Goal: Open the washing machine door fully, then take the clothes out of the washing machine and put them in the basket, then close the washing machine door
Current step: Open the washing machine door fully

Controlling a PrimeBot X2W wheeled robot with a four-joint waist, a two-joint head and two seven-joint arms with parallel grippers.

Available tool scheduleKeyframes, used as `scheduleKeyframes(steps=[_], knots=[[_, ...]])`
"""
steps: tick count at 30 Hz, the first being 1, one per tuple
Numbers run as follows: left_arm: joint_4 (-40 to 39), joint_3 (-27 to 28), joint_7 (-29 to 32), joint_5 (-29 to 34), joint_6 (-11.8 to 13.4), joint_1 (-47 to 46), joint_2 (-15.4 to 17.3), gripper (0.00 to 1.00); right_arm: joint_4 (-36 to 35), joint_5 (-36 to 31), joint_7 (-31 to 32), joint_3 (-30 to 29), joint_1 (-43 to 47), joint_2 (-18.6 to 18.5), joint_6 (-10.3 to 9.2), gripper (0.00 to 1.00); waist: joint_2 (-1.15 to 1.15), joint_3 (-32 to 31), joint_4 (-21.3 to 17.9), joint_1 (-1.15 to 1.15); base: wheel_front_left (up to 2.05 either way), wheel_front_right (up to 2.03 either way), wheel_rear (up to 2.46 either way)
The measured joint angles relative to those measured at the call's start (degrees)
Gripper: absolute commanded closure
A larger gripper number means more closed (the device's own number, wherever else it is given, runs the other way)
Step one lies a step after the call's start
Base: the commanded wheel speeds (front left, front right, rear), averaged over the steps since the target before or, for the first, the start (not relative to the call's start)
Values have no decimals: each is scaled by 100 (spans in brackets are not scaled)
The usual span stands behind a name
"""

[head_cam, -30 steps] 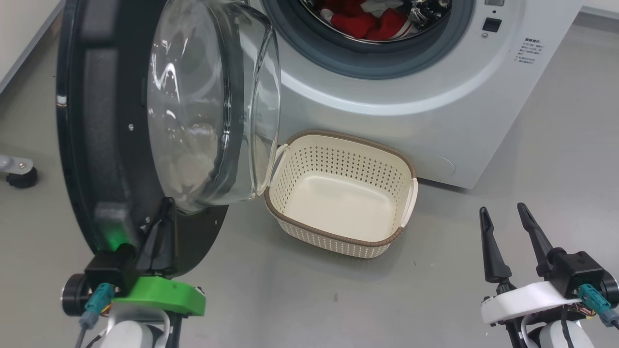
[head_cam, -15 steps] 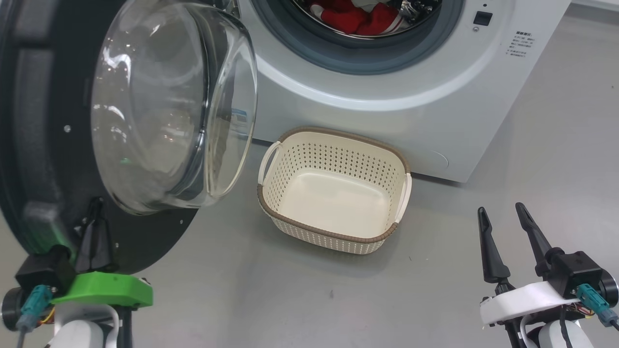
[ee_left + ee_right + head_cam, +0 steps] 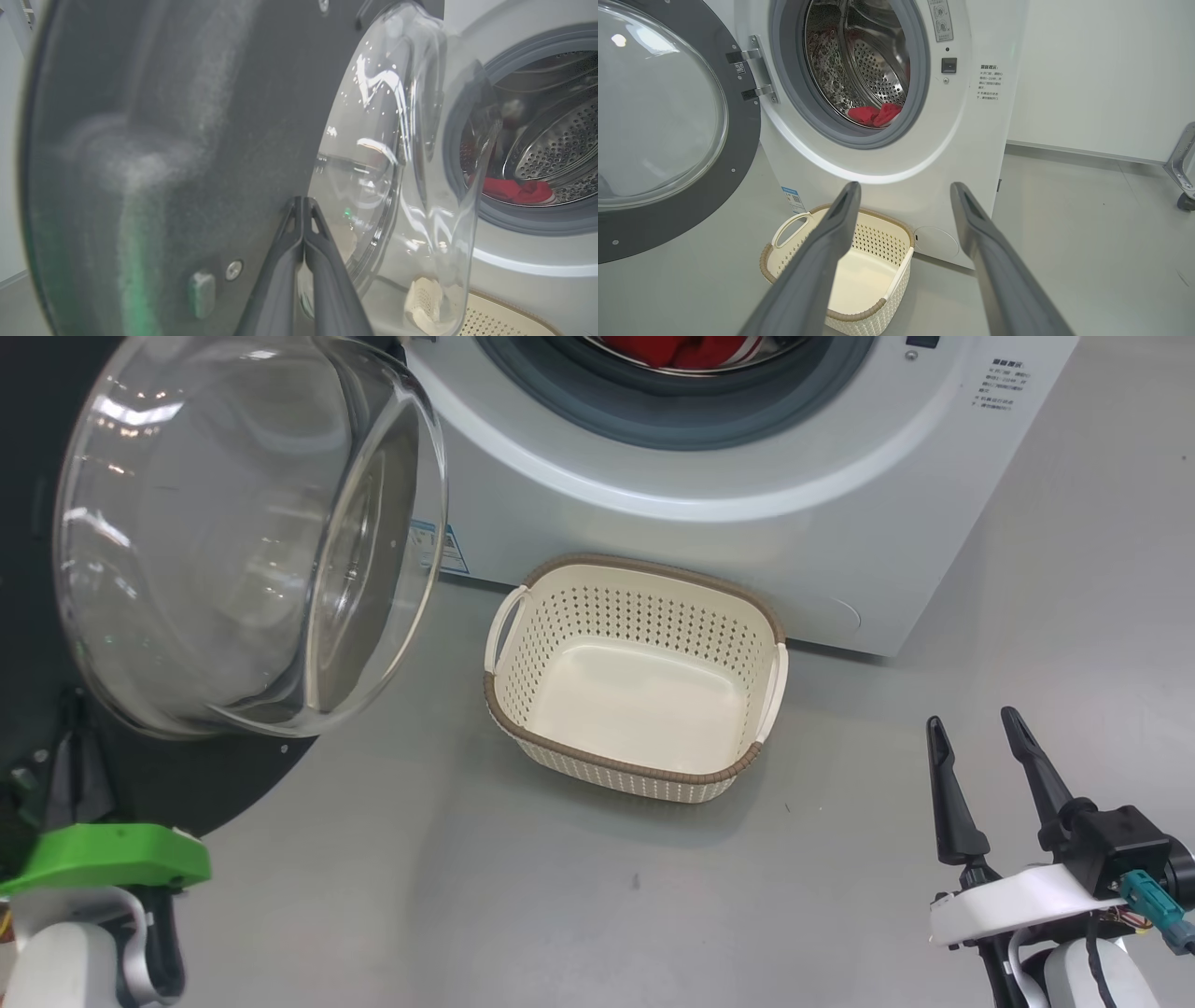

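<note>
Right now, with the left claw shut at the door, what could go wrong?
1. The shut left claw has its tips at the washing machine door's black inner face beside the glass bowl; a slip could scrape the glass.
2. The clothes lie low in the drum; pulled out by the open right claw, they may drop beside the small basket.

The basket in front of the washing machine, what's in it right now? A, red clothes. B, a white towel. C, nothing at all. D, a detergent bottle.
C: the basket shows only its bare cream floor, while the red clothes lie inside the drum of the washing machine.
</note>
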Motion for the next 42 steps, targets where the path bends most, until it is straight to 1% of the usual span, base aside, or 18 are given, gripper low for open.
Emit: scheduleKeyframes(steps=[7, 15, 17, 23, 29, 37, 42], knots=[[259, 360, -1, -51, 9, -233, 51, 100, -7, -7, 0, -43, -34, -9, 1, 0, 0, 123, -36, 0, 0, 0, 0], [511, 635, -19, -81, 9, -389, 81, 100, 1, -41, 0, -62, -103, -9, 12, 0, 0, 147, -26, 0, 0, 0, 0], [537, 721, -19, -81, 10, -421, 86, 100, 1, -42, 0, -62, -119, -9, 44, 0, 0, 148, -22, 0, 0, 0, 0], [555, 803, -19, -23, 26, -464, 78, 100, 3, -46, 0, -58, -120, -9, 44, 0, 0, 146, -14, 0, 0, 0, 0], [409, 821, -19, 120, 27, -458, -31, 100, 13, -47, 0, -56, -133, -8, 45, 0, 0, 128, -16, 0, 0, 0, 0], [33, 706, -19, 358, 25, -175, -352, 100, 69, -46, 0, -55, -145, -5, 49, 0, 0, 25, -23, 0, 0, 0, 0], [-169, 611, -19, 449, -11, -40, -424, 100, 70, -46, 0, -80, -143, -5, 49, 0, 0, -25, -12, 0, 0, 0, 0]])
